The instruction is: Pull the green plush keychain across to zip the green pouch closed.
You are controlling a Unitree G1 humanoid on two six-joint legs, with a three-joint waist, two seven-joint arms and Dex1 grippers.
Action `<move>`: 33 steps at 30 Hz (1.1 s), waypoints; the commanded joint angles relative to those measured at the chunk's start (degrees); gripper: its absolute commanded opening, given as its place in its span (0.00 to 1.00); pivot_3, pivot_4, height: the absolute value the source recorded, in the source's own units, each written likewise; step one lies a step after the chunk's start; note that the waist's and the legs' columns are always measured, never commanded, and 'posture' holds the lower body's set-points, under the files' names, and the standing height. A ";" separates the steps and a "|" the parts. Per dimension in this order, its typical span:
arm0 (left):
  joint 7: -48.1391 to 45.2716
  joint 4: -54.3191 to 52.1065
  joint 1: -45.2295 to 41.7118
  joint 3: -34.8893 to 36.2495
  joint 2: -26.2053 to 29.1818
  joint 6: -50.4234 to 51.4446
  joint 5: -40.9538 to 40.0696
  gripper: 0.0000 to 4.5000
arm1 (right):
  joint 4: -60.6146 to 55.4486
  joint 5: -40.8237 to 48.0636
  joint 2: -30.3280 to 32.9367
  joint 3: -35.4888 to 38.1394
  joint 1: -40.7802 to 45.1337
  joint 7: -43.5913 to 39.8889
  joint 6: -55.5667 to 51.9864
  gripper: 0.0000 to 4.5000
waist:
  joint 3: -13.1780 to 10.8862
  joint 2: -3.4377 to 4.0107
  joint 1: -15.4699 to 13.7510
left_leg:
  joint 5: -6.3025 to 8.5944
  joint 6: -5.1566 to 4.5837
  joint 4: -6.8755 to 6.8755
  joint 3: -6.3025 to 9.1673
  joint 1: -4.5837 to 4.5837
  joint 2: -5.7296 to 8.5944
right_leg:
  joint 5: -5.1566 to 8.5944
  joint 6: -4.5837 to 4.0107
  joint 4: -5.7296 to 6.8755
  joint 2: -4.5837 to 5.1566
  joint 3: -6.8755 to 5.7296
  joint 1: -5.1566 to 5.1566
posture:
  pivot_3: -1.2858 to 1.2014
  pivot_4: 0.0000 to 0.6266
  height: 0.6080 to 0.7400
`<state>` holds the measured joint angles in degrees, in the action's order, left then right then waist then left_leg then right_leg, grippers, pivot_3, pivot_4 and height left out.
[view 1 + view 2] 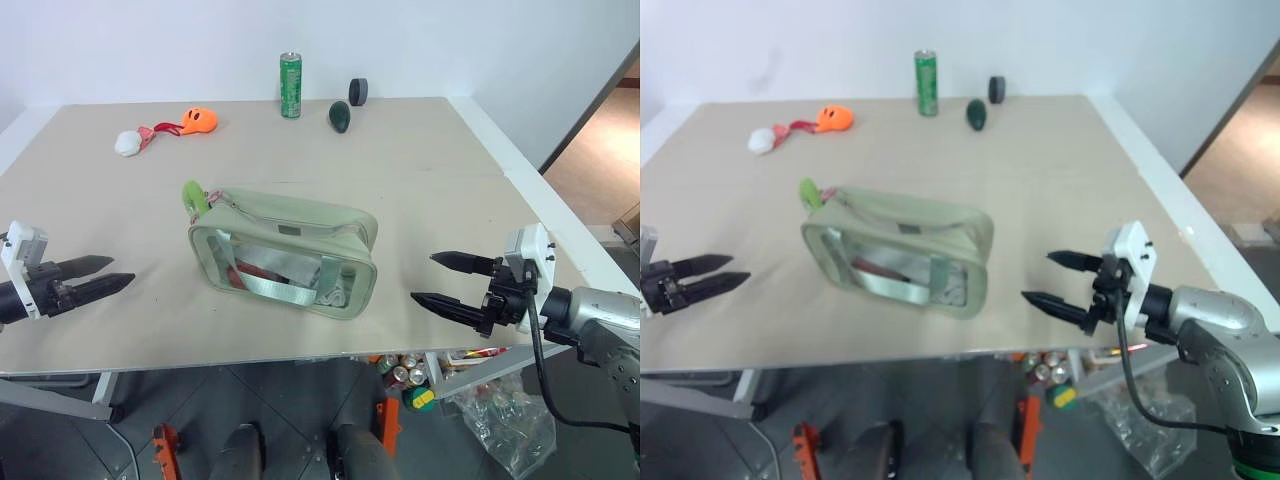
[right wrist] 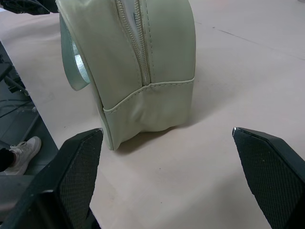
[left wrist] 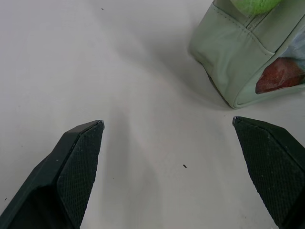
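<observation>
The green pouch (image 1: 283,252) stands on the table's middle, its clear window facing me and a webbing strap across the front. At its far left top corner sticks up the green plush keychain (image 1: 195,199), a lime fuzzy oval on a pinkish loop. My left gripper (image 1: 100,275) hovers open to the left of the pouch, well apart from it. To the pouch's right, my right gripper (image 1: 437,279) is open too, pointing at the pouch's end with a gap between. The right wrist view shows the pouch's end and zipper (image 2: 141,52); the left wrist view shows its corner (image 3: 238,71) and the plush (image 3: 255,5).
At the back of the table (image 1: 420,180) stand a green soda can (image 1: 290,85), a dark green egg-shaped object (image 1: 339,116) and a black roll (image 1: 358,91). An orange plush (image 1: 198,120) with red cord and a white ball (image 1: 128,142) lie back left. Cans sit below the front edge.
</observation>
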<state>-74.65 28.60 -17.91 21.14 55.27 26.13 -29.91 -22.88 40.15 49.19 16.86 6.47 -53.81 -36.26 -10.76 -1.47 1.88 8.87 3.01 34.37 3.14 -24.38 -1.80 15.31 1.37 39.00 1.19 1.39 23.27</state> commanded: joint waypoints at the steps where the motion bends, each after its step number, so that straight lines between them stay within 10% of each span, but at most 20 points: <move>1: -0.53 -3.23 0.59 1.05 0.76 0.07 -0.87 1.00 | -0.76 -0.21 0.95 0.61 0.88 -0.45 0.97 1.00 | 0.00 0.00 0.00 | 0.00 0.00 0.00 0.00 0.00 0.00 | 0.00 0.00 0.00 0.00 0.00 0.00 | 0.52 0.24 1.00; 16: -7.00 -22.00 -4.44 0.62 4.88 11.39 -11.54 1.00 | -2.32 5.61 4.47 1.66 15.86 -2.12 -1.72 1.00 | -0.08 -0.05 0.08 | -0.01 0.00 0.05 0.00 0.00 -0.03 | -0.02 -0.06 0.01 -0.04 0.01 0.01 | 0.52 0.24 1.00; 33: -12.21 -33.75 -4.47 -0.88 4.69 14.21 -18.14 1.00 | -0.17 -5.34 -7.08 -31.50 52.82 4.46 -16.02 1.00 | -0.21 0.12 0.85 | 0.05 -0.09 0.01 0.06 -0.23 -0.09 | 0.09 -0.03 0.11 -0.23 0.09 0.25 | 0.52 0.24 1.00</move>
<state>-86.61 -4.18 -23.06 18.86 59.64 41.60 -48.07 -23.37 36.85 42.03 -13.86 57.43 -49.49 -51.90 -10.97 -1.35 2.73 8.93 2.92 34.38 3.21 -24.60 -1.89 15.40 1.34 39.11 0.96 1.48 23.51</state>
